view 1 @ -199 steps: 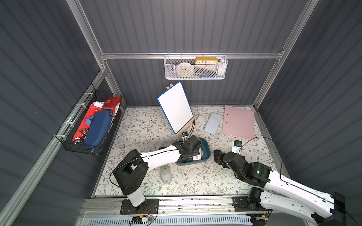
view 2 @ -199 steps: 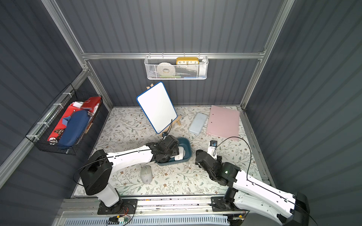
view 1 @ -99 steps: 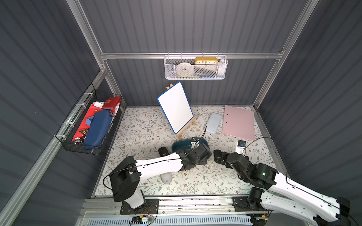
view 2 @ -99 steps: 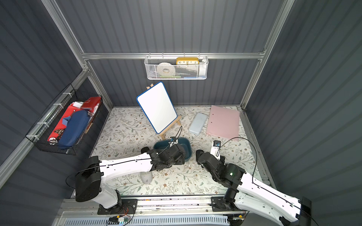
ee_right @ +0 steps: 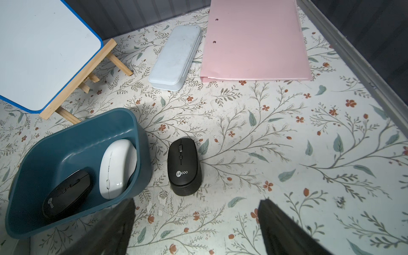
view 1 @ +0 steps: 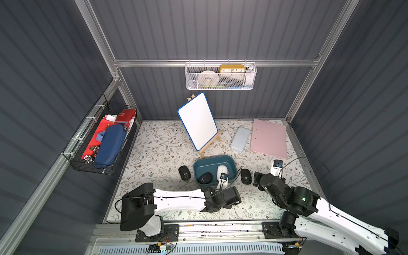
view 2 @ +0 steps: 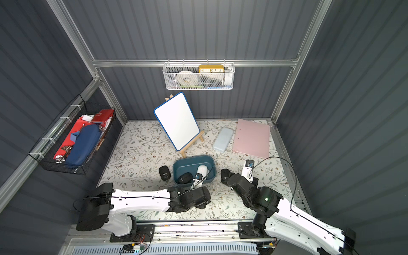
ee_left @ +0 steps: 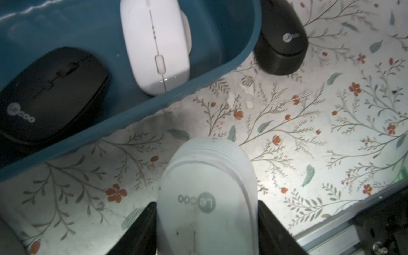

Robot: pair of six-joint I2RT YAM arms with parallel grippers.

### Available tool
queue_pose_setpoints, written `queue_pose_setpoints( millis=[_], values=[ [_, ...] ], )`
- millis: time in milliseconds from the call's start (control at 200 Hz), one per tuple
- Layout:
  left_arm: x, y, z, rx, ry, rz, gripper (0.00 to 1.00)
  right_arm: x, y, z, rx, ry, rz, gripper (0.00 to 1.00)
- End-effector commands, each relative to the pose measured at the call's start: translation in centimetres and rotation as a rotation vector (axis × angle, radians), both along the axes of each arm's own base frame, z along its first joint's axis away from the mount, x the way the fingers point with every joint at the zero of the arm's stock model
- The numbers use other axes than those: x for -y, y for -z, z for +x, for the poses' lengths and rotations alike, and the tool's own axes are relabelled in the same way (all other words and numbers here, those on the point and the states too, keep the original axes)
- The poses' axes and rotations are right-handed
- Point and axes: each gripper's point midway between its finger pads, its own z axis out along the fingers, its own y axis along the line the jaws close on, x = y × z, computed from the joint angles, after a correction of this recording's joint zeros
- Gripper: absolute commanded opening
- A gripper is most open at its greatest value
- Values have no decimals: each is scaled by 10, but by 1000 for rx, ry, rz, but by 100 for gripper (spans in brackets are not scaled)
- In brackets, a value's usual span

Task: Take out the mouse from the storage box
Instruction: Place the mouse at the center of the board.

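left gripper (ee_left: 206, 205): part-closed, clamped on pale grey mouse (ee_left: 207, 176) | pale grey mouse: outside storage box (ee_left: 220, 33), near its wall | storage box: holds white mouse (ee_left: 154, 44), black mouse (ee_left: 50, 92) | right gripper (ee_right: 197, 205): jaws wide, empty

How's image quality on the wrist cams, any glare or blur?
Left wrist view: the held pale grey mouse in the left gripper looks slightly soft, and a bright patch glares on the floral mat beside it. Right wrist view: evenly lit and sharp; only the right gripper is dark and blurred.
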Motion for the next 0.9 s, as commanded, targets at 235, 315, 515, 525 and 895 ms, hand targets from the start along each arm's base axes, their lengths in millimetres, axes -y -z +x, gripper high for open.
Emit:
queue_pose_setpoints(
  millis=[235, 315, 515, 525, 895],
  values=[
    [-45, 28, -18, -99, -115, 56, 47, 3, -1, 1, -2, 21, 0, 91],
    [-50, 37, -20, -109, -129, 75, 47, -1, 1, 1, -10, 11, 6, 91],
    [-63, 51, -25, -138, -167, 86, 47, -11, 3, 4, -33, -10, 6, 91],
    [-64, 52, -25, -138, -167, 87, 47, -11, 3, 4, -34, -10, 6, 91],
    [-79, 58, -23, -130, -205, 146, 60, -18, 9, 3, -50, -21, 49, 90]
  ],
)
